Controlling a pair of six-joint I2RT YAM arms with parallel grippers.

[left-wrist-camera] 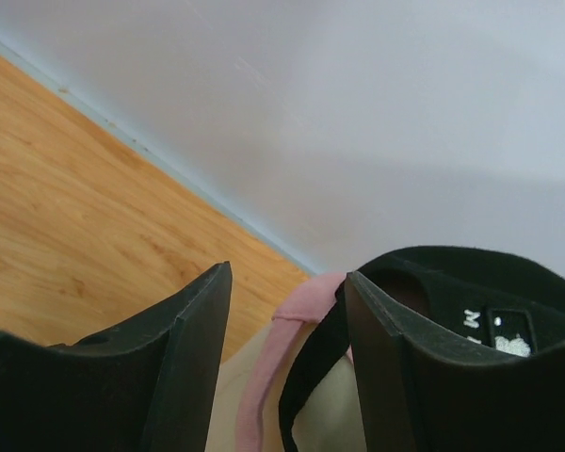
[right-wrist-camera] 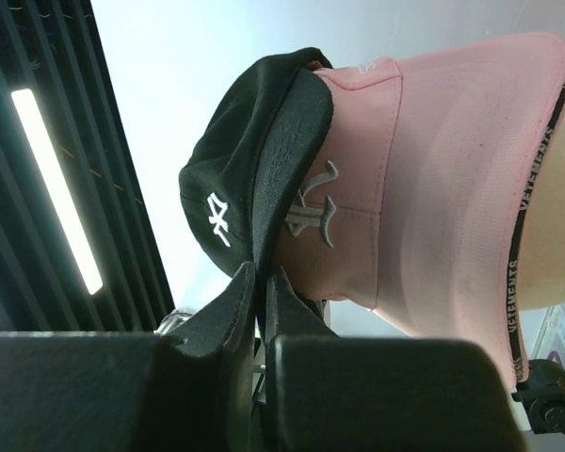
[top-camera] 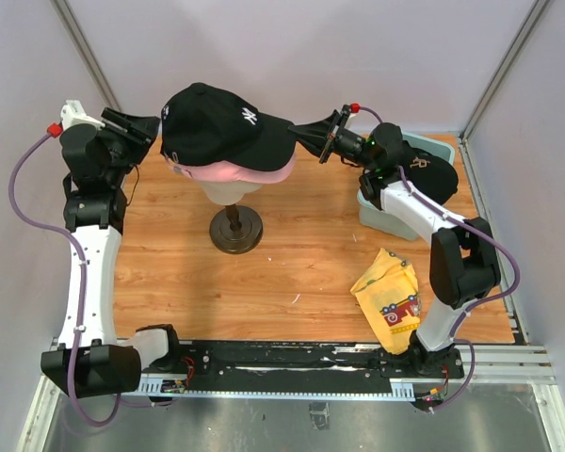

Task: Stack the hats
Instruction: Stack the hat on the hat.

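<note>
A black cap with a white logo [top-camera: 221,122] sits on top of a pink cap [top-camera: 235,172] on the cream mannequin head [top-camera: 228,192]. My right gripper [top-camera: 308,139] is shut on the black cap's brim; the right wrist view shows its jaws [right-wrist-camera: 262,278] pinching the brim edge, with the black cap [right-wrist-camera: 250,160] over the pink cap [right-wrist-camera: 433,188]. My left gripper [top-camera: 151,132] is open at the back of the caps. In the left wrist view its fingers [left-wrist-camera: 287,311] stand apart around the pink strap [left-wrist-camera: 306,301] and the black cap's strap [left-wrist-camera: 322,353], gripping neither.
Another black cap [top-camera: 431,174] lies in a pale teal bin [top-camera: 381,215] at the right, under my right arm. A yellow cloth with red print [top-camera: 391,297] lies at the front right. The head's dark round stand [top-camera: 235,229] is on the wooden table. Walls are close behind.
</note>
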